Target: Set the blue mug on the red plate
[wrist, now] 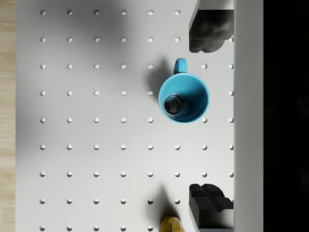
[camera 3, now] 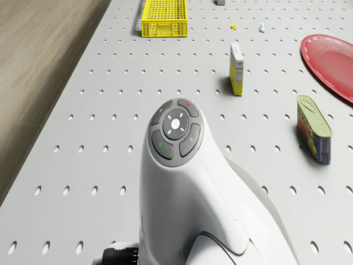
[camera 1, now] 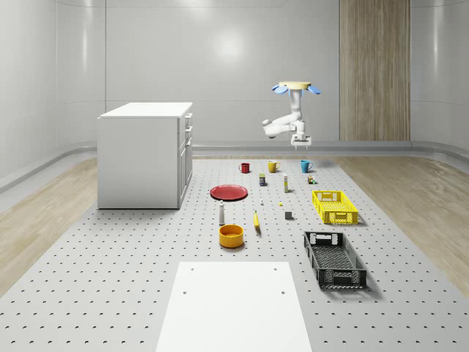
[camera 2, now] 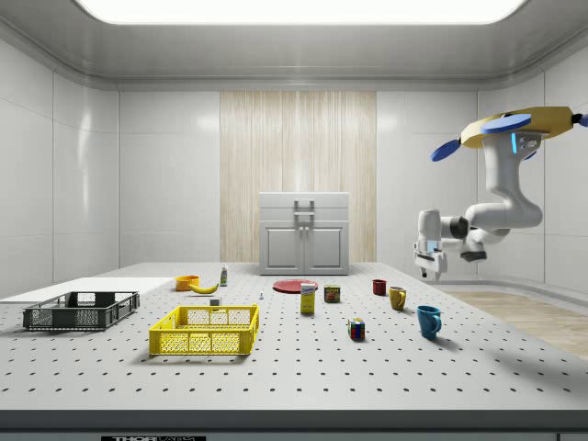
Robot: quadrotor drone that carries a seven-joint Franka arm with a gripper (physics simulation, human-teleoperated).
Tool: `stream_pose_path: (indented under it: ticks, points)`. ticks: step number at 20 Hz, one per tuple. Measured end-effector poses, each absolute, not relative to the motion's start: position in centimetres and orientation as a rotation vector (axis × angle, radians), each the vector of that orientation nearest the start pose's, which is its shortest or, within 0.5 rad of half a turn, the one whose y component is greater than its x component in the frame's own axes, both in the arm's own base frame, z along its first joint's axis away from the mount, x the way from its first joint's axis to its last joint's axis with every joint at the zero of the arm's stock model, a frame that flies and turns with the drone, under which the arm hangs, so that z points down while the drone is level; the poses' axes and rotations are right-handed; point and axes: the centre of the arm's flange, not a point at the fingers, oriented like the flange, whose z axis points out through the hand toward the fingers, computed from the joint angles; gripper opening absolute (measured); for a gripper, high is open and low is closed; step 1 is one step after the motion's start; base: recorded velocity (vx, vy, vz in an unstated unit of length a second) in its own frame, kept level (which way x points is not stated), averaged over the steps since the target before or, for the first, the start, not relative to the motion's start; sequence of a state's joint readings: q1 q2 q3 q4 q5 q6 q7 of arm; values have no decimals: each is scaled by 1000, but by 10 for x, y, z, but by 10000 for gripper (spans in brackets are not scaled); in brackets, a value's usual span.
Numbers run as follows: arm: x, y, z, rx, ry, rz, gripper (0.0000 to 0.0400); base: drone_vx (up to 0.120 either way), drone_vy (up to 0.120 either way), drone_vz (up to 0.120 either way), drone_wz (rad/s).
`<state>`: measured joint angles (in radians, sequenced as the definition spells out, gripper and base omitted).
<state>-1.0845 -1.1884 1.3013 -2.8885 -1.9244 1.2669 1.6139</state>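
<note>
Blue mug upright on the perforated grey surface, well apart from the red plate, with a yellow mug and a red mug in between. Beyond the blue mug, a yellow crate and a black crate; white cabinet past the red plate. Pale panelled walls, one wood strip. Drone hovering above the blue mug, arm bent downward, gripper spread wide over it, not touching.
</note>
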Motion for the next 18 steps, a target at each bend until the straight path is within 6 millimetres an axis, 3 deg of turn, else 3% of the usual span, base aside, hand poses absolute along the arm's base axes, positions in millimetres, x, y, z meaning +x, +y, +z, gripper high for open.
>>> stream_pose_path:
  ticks: [6, 10, 18]
  points:
    - [307, 0, 491, 1, -2, 785, 400, 0, 0, -120, 0]
    - [307, 0, 491, 1, -2, 785, 400, 110, 0, -120, 0]
    - [307, 0, 509, 1, -2, 785, 400, 0, 0, 0, 0]
